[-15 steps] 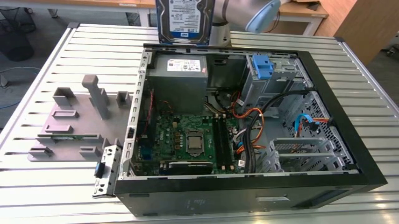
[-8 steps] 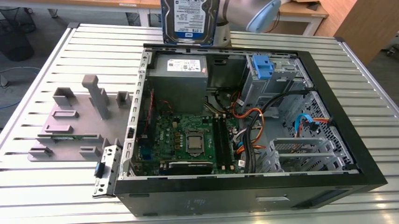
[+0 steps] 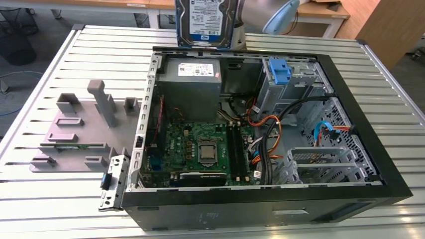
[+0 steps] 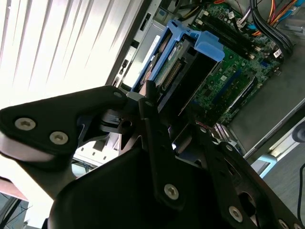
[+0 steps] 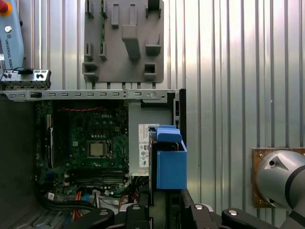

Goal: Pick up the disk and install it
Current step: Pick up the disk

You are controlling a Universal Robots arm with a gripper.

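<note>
My jaws are clamped on the disk [image 3: 204, 22], which hangs upright between them over the open case [image 3: 265, 206]. Risk: a tilted descent could strike the power supply [image 3: 189, 79] or snag the cables [image 3: 273, 123] below the jaws, which would shift the grip.

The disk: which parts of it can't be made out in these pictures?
- Exterior view: the disk, top cut off by the picture's upper edge.
- Second wrist view: its near end hidden behind the black links of the gripper.
- First wrist view: edge-on beside its blue rail, so its label is unseen.
</note>
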